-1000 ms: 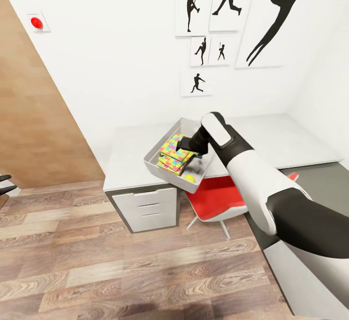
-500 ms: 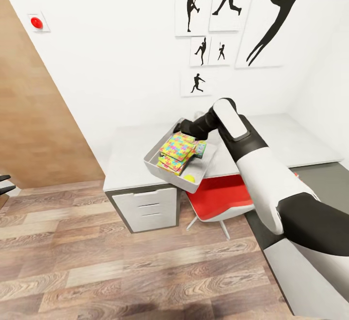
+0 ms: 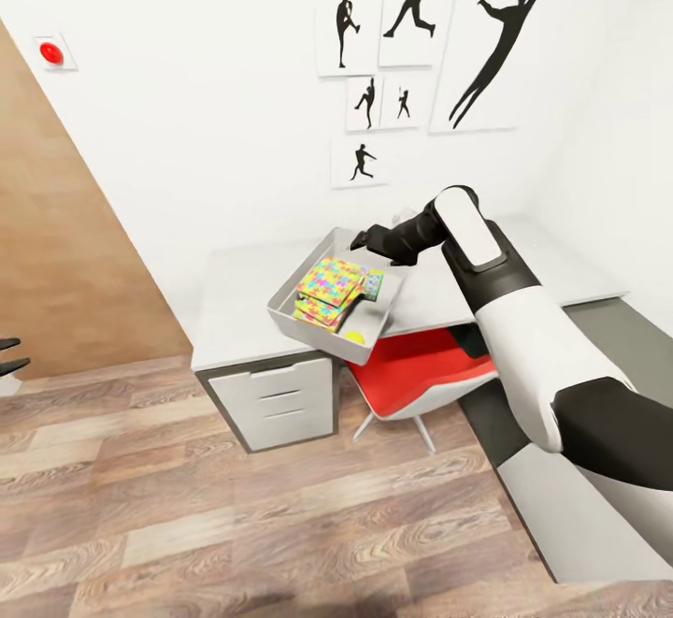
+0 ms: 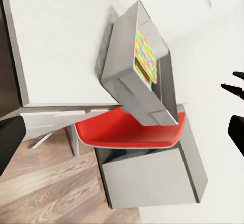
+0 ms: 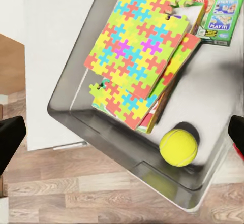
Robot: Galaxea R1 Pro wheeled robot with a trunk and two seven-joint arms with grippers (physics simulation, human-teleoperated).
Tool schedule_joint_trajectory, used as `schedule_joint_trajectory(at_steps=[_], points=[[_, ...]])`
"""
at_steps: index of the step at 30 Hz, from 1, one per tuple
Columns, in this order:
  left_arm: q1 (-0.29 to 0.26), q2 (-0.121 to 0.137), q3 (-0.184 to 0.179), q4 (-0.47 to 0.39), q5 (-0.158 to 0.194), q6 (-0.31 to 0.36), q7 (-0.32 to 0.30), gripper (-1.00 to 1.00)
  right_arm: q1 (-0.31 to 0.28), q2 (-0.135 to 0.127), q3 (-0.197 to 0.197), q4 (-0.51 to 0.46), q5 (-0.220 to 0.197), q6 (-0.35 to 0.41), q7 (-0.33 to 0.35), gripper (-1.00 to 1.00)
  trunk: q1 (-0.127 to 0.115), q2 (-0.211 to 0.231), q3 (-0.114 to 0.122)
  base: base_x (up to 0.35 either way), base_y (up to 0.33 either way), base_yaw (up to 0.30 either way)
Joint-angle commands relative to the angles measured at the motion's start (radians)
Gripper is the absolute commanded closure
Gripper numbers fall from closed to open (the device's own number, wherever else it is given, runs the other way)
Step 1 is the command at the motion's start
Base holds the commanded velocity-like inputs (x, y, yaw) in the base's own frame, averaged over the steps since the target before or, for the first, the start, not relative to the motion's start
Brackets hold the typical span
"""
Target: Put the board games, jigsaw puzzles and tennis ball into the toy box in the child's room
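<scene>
The grey toy box (image 3: 290, 312) sits on the table (image 3: 238, 286), partly over its front edge. Inside lie two stacked jigsaw puzzles (image 3: 327, 286) (image 5: 140, 46), a pale green board game (image 3: 374, 283) (image 5: 221, 3) printed "Monopoly", and the tennis ball (image 3: 354, 337) (image 5: 178, 147). My right gripper (image 3: 366, 239) (image 5: 123, 135) hovers open above the box's far rim, holding nothing. At the head view's left edge my left gripper (image 3: 9, 356) (image 4: 122, 135) hangs open, far from the table. The left wrist view shows the toy box (image 4: 127, 76) from the side. The bed is out of view.
A red chair (image 3: 411, 375) is tucked under the table, just below the toy box. A white drawer cabinet (image 3: 280, 398) stands at the table's left end. A lower dark grey desk (image 3: 598, 319) runs along the right. A wooden wall panel (image 3: 56, 253) stands at the left, over plank floor.
My right gripper has risen out of the toy box and drawn back over its far rim, uncovering the pale green board game inside. The camera has shifted, so the whole picture has moved.
</scene>
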Motion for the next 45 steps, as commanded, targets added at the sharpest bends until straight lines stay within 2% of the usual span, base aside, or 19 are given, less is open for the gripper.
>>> schedule_joint_trajectory(at_steps=[1,14,30,45], points=[[-0.001,0.001,-0.009,0.000,0.005,0.011,-0.005,-1.00,0.000,0.000,-0.001,0.000,-0.010,0.001,-0.011,-1.00,0.001,-0.002,-0.001,-0.008,0.020,-0.204],[-0.001,0.001,-0.009,0.000,0.005,0.010,-0.005,-1.00,0.015,-0.001,-0.005,0.002,-0.008,0.001,-0.011,-1.00,0.001,-0.002,0.016,-0.047,0.074,-0.207],[-0.001,0.001,-0.009,0.000,0.005,0.010,-0.005,-1.00,0.017,-0.006,-0.005,0.007,-0.007,0.001,-0.011,-1.00,0.001,-0.002,0.037,-0.067,0.193,-0.209],[-0.001,0.001,-0.009,0.001,0.005,0.010,-0.005,-1.00,0.016,-0.008,-0.006,0.007,-0.005,0.001,-0.011,-1.00,0.001,-0.002,0.057,-0.031,0.096,-0.209]])
